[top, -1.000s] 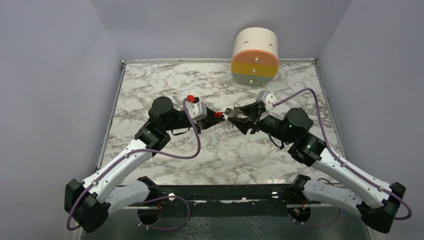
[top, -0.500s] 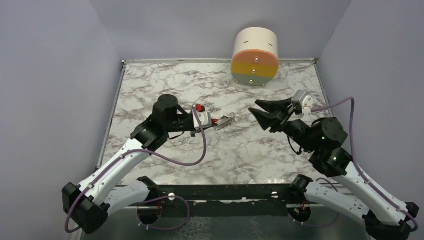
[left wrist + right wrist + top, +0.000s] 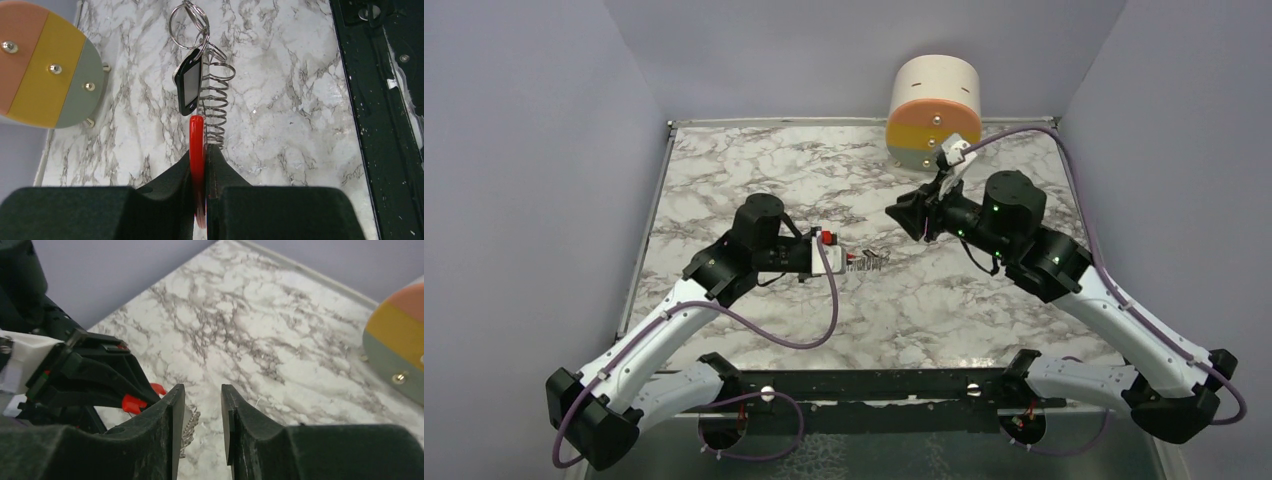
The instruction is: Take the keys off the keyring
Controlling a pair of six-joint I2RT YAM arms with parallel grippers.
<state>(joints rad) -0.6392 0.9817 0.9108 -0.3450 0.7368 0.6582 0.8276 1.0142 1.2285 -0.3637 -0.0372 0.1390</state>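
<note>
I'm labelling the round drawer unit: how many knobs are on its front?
3: pink-band knob, yellow-band knob, grey-band knob, in one line; none look hidden.

red-headed, silvery keys on silver keyring, in closed left end effector

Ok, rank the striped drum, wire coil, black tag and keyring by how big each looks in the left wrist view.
1. striped drum, biggest even though the frame edge crops it and it sits farther off
2. wire coil
3. black tag, shorter than the coil beside it
4. keyring, smallest
</note>
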